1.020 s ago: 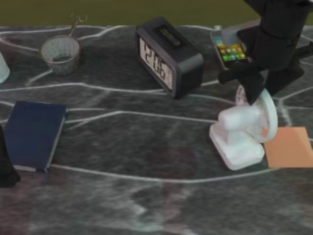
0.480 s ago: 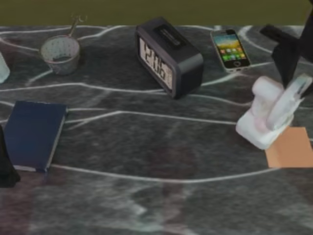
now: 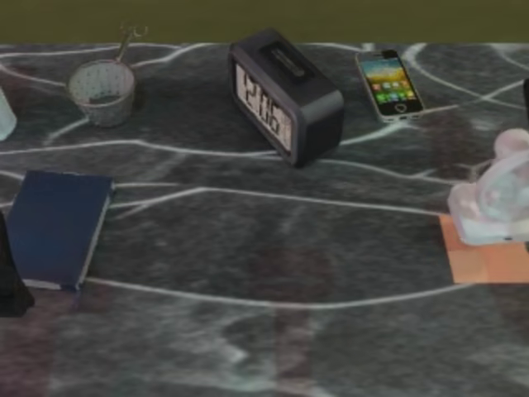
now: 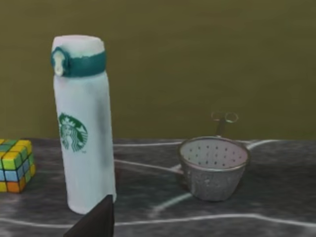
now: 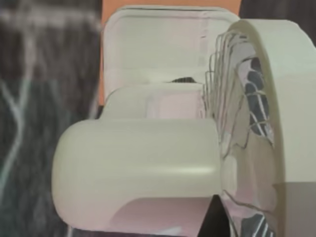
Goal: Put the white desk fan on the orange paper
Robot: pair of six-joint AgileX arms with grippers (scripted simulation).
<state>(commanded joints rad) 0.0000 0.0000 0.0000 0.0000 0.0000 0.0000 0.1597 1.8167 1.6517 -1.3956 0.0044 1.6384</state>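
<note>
Over at the left edge of the table (image 3: 248, 347) the left gripper (image 3: 10, 277) sits parked, only a dark sliver of it showing, and whether its pincer is apart or together I cannot tell. Beside it lies a dark blue book (image 3: 56, 227), and toward the far left corner a metal strainer (image 3: 102, 91) stands with nothing visible inside; the left wrist view shows that strainer's perforated bowl bare, with a white tumbler (image 4: 83, 123), lid on, and a colour cube (image 4: 16, 164) near it. Further along the far edge stand a black alarm clock (image 3: 285, 95) and then a smartphone (image 3: 390, 84). At the right edge the white desk fan (image 3: 496, 198) now has its base just above the far part of the orange paper (image 3: 483, 263), upright as far as can be judged, with bare sheet showing toward the near edge. The right wrist view looks closely at the fan's motor housing and grille, orange visible past its base. The right gripper is hardly seen in any view, so its pincer cannot be told either. By my judgement the placing is nearly done; what remains is getting the fan down onto the paper and clearing the arm.
</note>
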